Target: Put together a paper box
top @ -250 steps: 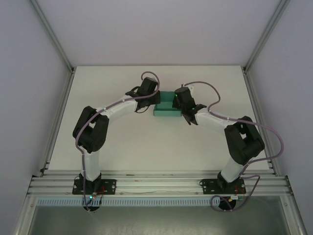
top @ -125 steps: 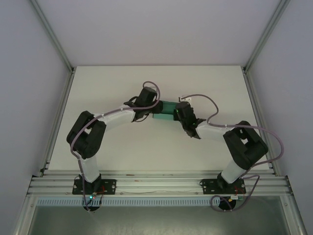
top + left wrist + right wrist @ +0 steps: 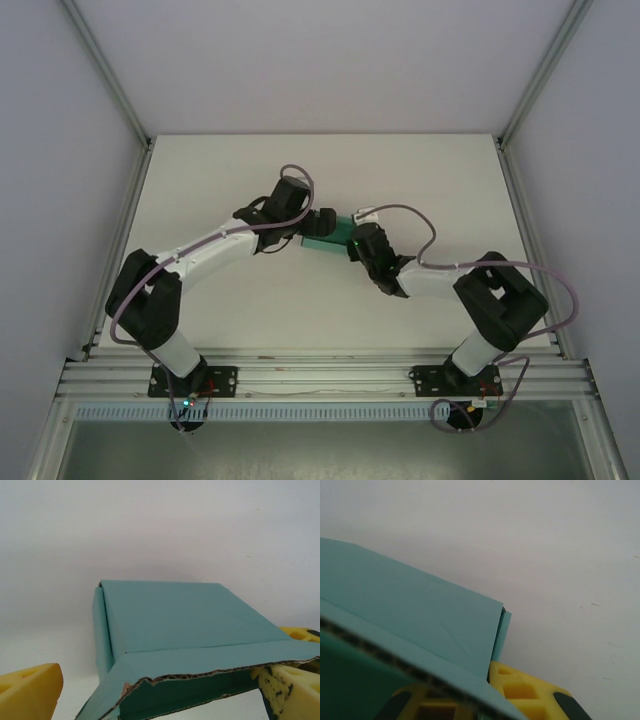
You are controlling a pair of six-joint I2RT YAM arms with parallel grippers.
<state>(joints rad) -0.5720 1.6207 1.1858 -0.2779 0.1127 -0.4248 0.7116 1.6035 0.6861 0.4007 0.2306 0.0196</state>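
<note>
**Matt card, yellow plastic, bare metal**

The paper box (image 3: 180, 615) is thin teal corrugated card. Its faces are matt and smooth, and its raw cut edge shows brown fluting with a few ragged nicks. The fingers (image 3: 27, 690) are yellow matt plastic, slightly grainy, and one is scuffed black. The bench (image 3: 420, 180) is white, smooth and matt. The arms (image 3: 212, 245) wear white and black plastic shells with a soft sheen, trailed by lilac rubbery cables (image 3: 404, 208). The rail (image 3: 320, 375) is ribbed bare metal.

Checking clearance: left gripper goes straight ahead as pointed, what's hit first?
The paper box: its raw-edged near flap lies between the left gripper's open fingers, so contact likely comes at once; depth is unclear.
</note>
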